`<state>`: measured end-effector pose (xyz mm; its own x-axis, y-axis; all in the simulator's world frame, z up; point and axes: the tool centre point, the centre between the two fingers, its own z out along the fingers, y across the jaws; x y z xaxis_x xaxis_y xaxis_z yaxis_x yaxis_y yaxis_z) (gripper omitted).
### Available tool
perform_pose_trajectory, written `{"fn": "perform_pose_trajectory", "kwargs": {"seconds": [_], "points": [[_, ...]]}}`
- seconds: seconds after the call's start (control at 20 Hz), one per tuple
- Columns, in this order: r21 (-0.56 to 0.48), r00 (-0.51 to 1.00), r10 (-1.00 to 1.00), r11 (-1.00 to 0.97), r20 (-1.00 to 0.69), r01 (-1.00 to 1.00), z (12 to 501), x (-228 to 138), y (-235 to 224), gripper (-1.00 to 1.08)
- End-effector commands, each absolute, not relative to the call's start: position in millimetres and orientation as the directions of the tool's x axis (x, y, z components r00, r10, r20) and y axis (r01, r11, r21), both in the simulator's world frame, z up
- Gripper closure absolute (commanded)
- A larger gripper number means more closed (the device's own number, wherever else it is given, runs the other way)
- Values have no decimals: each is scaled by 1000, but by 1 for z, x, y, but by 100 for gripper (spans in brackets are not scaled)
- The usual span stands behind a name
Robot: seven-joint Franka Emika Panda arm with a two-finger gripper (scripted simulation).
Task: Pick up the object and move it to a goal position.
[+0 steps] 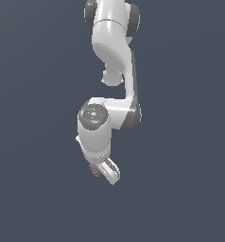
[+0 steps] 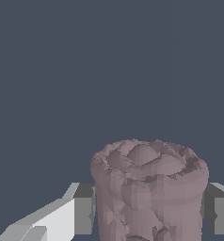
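Here my gripper (image 2: 149,214) brackets the lumpy pink-brown object (image 2: 149,188), pads (image 2: 83,215) apparently touching; next, carry it goalward

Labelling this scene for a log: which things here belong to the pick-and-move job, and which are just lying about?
Belongs to the job:
- pink-brown lump
- gripper, one finger on each side of the lump

Lying about:
- nothing else shows, only the plain dark background

Object (image 1: 94,170) mostly hidden behind tool (image 1: 101,171)
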<state>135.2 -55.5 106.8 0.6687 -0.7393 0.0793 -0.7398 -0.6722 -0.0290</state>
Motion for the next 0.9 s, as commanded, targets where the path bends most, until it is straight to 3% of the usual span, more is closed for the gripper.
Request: {"fn": "perform_pose_trajectory", "kwargs": {"seconds": [0.0,0.4,0.85], "points": [[-33,730,-676,-736,103,-676,127,150,-44,108],[-31,886,-427,-903,180,-428,193,189,4,108],[-8,957,-148,-988,249,-151,256,207,62,108]]}}
